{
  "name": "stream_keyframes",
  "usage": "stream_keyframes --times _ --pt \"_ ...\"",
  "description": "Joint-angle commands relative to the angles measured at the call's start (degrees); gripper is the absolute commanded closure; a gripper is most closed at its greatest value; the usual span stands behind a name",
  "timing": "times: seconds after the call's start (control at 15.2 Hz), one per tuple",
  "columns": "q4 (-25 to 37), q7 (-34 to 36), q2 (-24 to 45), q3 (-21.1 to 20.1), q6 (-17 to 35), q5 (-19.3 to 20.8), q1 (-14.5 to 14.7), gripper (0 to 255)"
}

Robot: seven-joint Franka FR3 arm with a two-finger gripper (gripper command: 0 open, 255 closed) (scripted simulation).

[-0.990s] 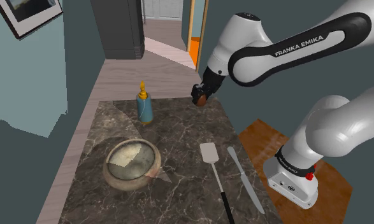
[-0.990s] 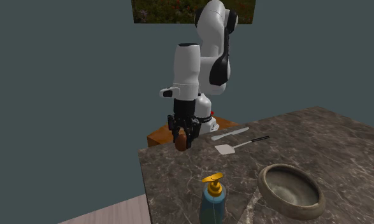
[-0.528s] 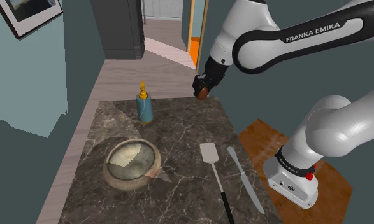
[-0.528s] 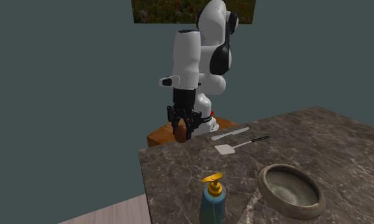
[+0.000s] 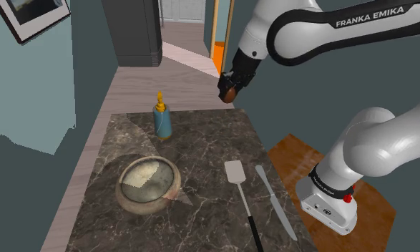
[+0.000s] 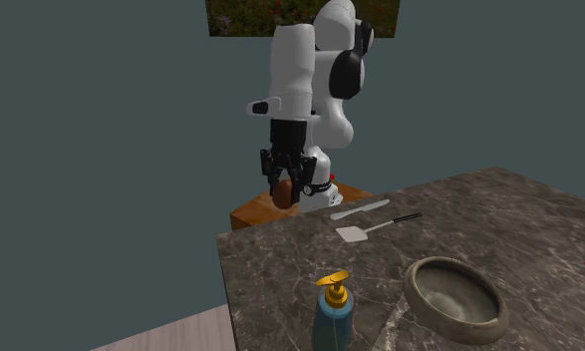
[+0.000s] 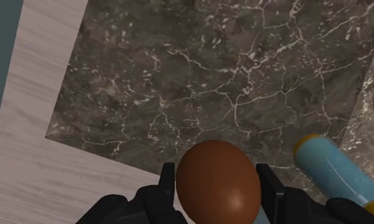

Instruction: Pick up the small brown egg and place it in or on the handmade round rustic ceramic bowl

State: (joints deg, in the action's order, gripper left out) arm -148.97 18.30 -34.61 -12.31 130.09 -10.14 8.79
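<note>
A small brown egg [image 7: 218,181] sits clasped between the two black fingers of my gripper [image 7: 216,191]. In the shoulder view the gripper [image 5: 230,93] hangs high above the far corner of the dark marble counter [image 5: 201,172], with the egg [image 5: 230,94] showing at its tip. The second exterior view has the gripper [image 6: 283,192] and egg [image 6: 282,193] lifted beyond the counter's far corner. The round rustic bowl [image 5: 149,185] rests on the counter toward the shoulder view's lower left, well away from the gripper; it shows again as the bowl [image 6: 454,298] near the second exterior view's lower right.
A blue soap dispenser with a yellow pump [image 5: 162,118] stands between the gripper and the bowl. A spatula [image 5: 242,199] and a knife [image 5: 275,200] lie on the counter's side nearest the stand. Pale wood floor [image 5: 140,89] runs past the counter's far edge.
The gripper has risen with the egg held in it, moving higher above the counter's far corner. The bowl, dispenser and utensils have stayed put.
</note>
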Motion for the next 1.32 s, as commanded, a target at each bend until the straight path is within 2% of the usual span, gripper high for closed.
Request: stream_keyframes --times 0.0,0.2,0.79,1.25 --pt "1.3 0.1 -0.4 0.2 -1.7 0.2 -0.1 255" --pt "2.9 0.2 -0.9 0.4 -3.8 0.4 -0.2 255" --pt "8.8 14.2 4.3 -11.7 -3.2 -1.0 2.7 255" --pt "16.9 26.0 11.7 -21.7 -3.1 1.5 2.5 255"
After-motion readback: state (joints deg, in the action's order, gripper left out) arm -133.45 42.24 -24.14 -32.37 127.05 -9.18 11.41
